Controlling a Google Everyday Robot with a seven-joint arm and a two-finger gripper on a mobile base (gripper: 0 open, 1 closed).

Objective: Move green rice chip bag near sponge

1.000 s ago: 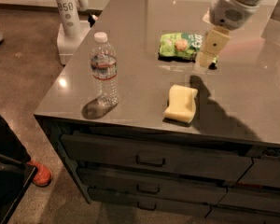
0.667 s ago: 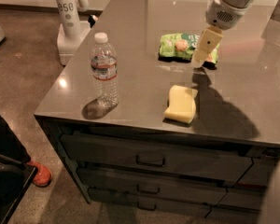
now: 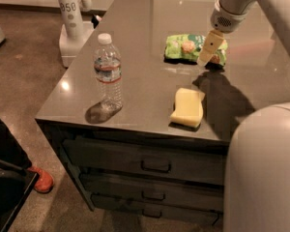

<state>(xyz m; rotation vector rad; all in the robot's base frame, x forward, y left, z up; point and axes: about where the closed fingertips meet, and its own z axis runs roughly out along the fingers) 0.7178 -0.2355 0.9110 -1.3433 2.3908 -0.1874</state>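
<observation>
The green rice chip bag (image 3: 183, 47) lies flat at the back middle of the grey counter (image 3: 135, 37). The pale yellow sponge (image 3: 187, 108) lies near the counter's front edge, well apart from the bag and in front of it. My gripper (image 3: 203, 58) hangs from the arm at the upper right, pointing down and left. It sits in front of the bag's right part and hides some of it. I cannot tell whether it touches the bag.
A clear water bottle (image 3: 108, 71) stands upright at the counter's front left. Drawers (image 3: 154, 164) run below the counter's front edge. Another robot's white base marked 050 (image 3: 70, 18) stands at the back left. My own arm housing (image 3: 266, 173) fills the lower right.
My gripper has moved back and slightly down towards the bag's right end. My arm housing has come into view at the lower right. Bag, sponge and bottle have not moved.
</observation>
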